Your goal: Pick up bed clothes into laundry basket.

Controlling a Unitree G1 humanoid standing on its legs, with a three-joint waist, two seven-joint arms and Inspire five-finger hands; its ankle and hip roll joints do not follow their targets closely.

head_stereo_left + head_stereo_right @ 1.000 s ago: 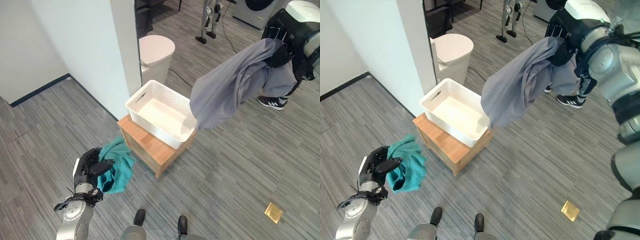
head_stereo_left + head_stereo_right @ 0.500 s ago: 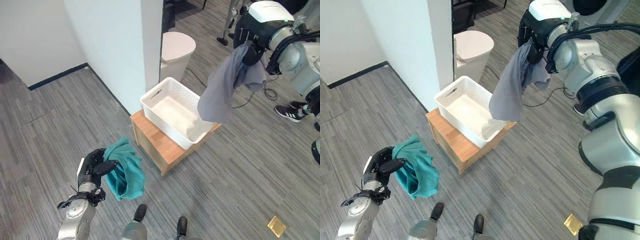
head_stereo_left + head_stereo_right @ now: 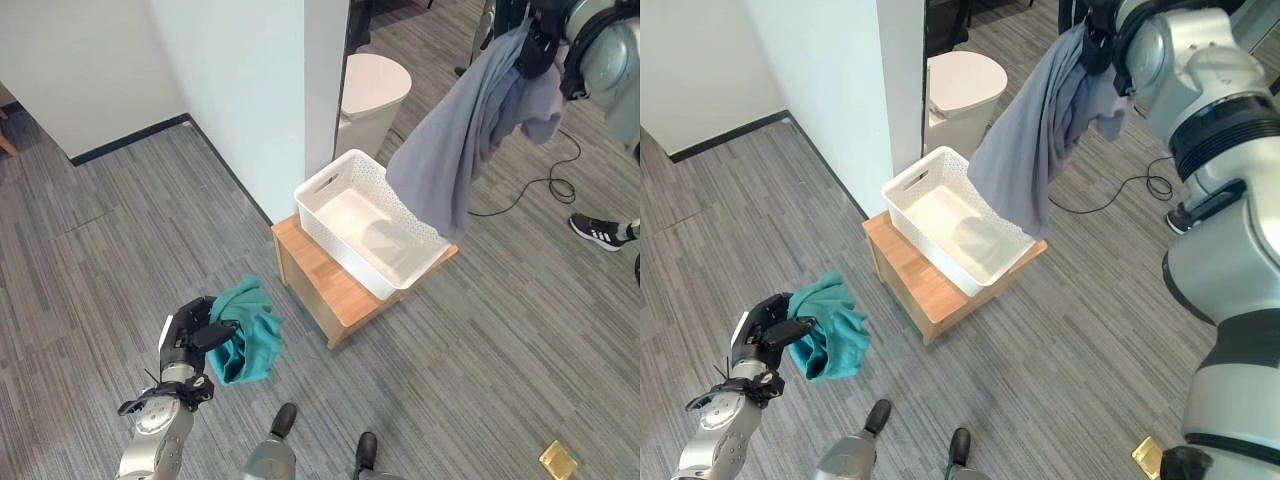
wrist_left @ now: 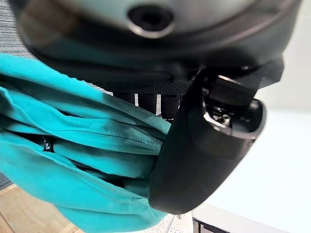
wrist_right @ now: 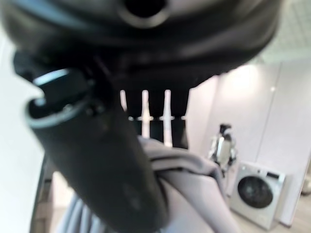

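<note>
Teal cloth (image 4: 73, 160) clamped, left robot hand (image 4: 204, 145) (wrist view) | grey sheet (image 3: 460, 150) over basket (image 3: 330, 195)

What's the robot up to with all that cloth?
It is gathering laundry. Its right hand holds a grey sheet high, the lower end hanging over a white basket on a small wooden table. Its left hand grips a teal cloth low, beside the table.

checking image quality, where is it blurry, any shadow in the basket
Right wrist view: the right robot hand is out of focus at close range. Left wrist view: the teal cloth is sharp. Left eye view: the grey sheet casts a shadow inside the laundry basket.
</note>
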